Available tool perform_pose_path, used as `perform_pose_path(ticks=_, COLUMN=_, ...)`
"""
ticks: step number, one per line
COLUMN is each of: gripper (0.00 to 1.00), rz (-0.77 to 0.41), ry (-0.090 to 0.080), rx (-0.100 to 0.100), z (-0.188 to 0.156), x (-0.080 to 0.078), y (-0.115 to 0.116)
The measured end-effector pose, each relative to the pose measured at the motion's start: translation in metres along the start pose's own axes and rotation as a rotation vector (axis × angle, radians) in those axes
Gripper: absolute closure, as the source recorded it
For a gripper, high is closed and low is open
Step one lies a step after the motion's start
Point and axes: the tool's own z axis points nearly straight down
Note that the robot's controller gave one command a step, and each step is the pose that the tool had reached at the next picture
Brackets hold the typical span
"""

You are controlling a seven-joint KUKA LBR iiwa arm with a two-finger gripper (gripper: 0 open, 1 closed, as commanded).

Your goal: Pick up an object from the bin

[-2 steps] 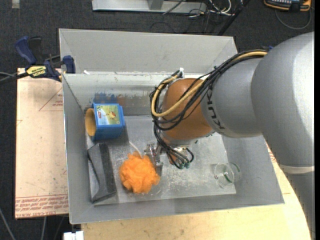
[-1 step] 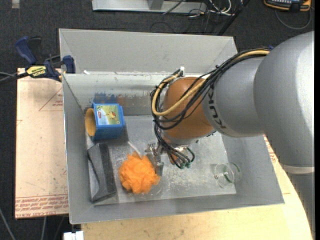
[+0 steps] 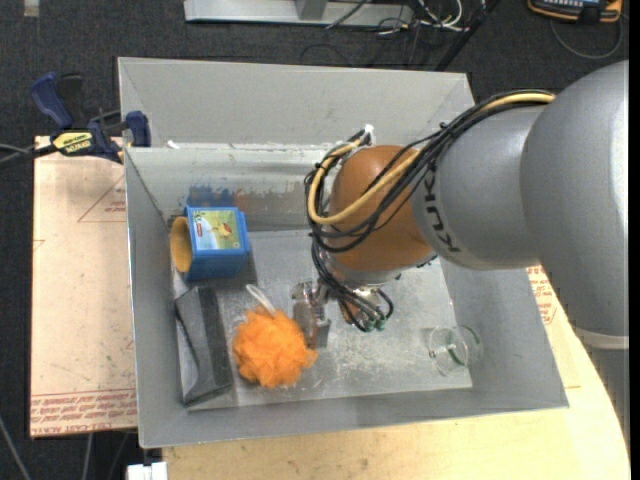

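In the camera view you see the gripper lowered into the grey metal bin, near the middle of its floor and a little toward the front wall. It sits just beside the right side of a fluffy orange puff, at or touching the puff's edge. You cannot tell whether the pincer is apart or together, because the wrist's orange cover and its cables hang close above it.

The puff lies by the front wall, left of centre. Just left of it, a dark grey flat slab runs along the left wall toward the front-left corner. A blue box with a picture label stands nearer the back-left corner. A tan cylinder touches its left side, against the left wall. A small clear cup lies well apart from the gripper, toward the front-right corner.
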Motion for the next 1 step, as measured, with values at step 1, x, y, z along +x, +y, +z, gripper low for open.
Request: perform_pose_path(ticks=1, gripper=1.00, rz=0.000, ry=-0.009, rx=0.000, z=-0.0093, x=-0.0025, y=0.0001)
